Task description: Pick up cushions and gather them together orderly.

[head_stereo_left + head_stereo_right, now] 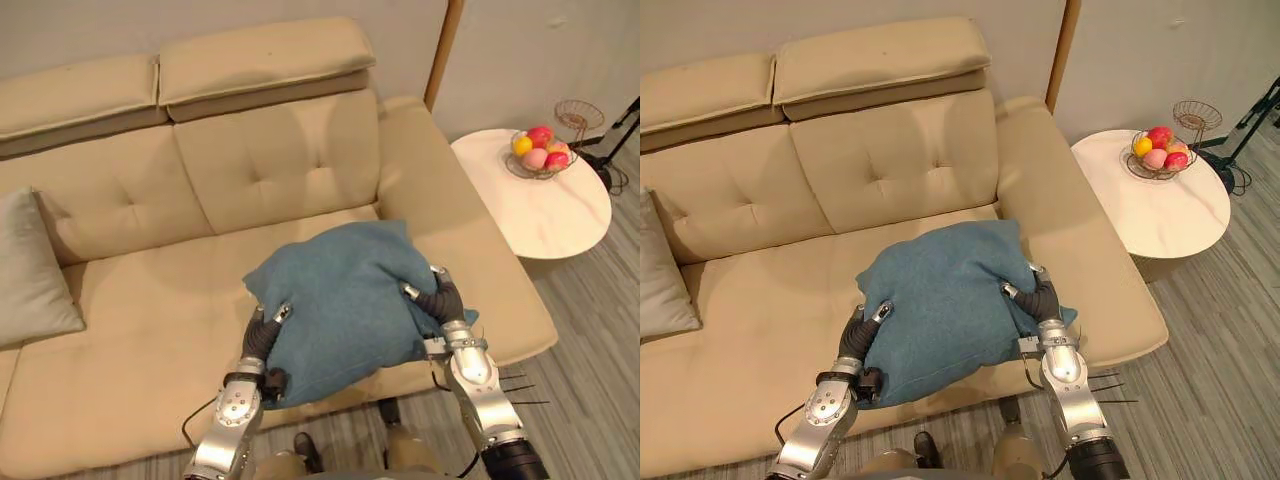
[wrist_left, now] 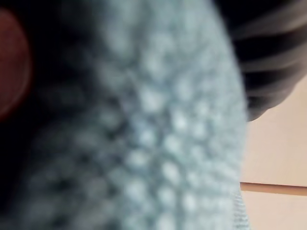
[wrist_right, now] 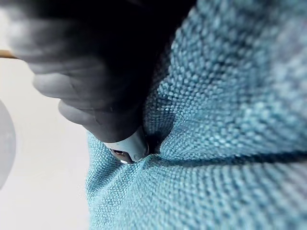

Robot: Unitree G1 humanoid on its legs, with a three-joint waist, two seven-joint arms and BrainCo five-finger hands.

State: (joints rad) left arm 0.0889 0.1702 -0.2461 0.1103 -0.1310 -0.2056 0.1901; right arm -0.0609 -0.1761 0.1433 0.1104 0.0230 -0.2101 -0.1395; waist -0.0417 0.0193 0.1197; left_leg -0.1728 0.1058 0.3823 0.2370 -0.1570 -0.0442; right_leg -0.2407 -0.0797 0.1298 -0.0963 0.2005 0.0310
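Observation:
A blue cushion (image 1: 345,300) hangs over the front of the beige sofa's seat (image 1: 140,330), held between both hands. My left hand (image 1: 262,338) grips its near left edge, with a fingertip pressed onto the top cloth. On the right side my right hand (image 1: 440,300) has its fingers curled into the fabric; the right wrist view shows a finger (image 3: 125,143) dug into the blue weave (image 3: 230,120). Blue cloth (image 2: 158,143) lies right against the left wrist camera. A grey cushion (image 1: 30,265) leans against the sofa's back at the far left.
A round white side table (image 1: 560,225) stands right of the sofa, carrying a wire bowl of fruit (image 1: 540,152) and a second wire basket (image 1: 578,115). Grey plank floor (image 1: 600,340) runs in front of the sofa and beside the table.

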